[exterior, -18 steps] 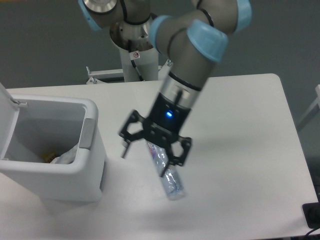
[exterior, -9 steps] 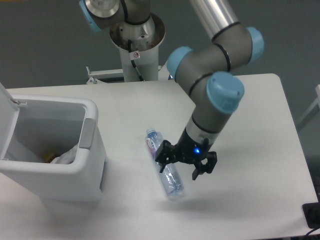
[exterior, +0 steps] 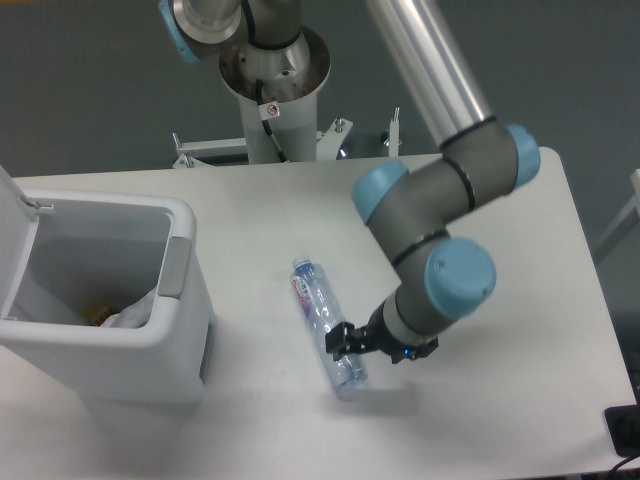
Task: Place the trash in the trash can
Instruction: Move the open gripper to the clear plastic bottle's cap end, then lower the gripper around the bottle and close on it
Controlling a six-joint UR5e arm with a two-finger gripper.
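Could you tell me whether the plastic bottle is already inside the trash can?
No, the bottle lies flat on the table, to the right of the open trash can.

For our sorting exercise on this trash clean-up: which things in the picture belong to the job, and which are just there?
Belong to the job:
- clear bottle, lying on the table
- white trash can, lid open, with crumpled white trash inside
- tool, low beside the bottle's base

Just there:
- table
- arm's base column
- black object at the right edge
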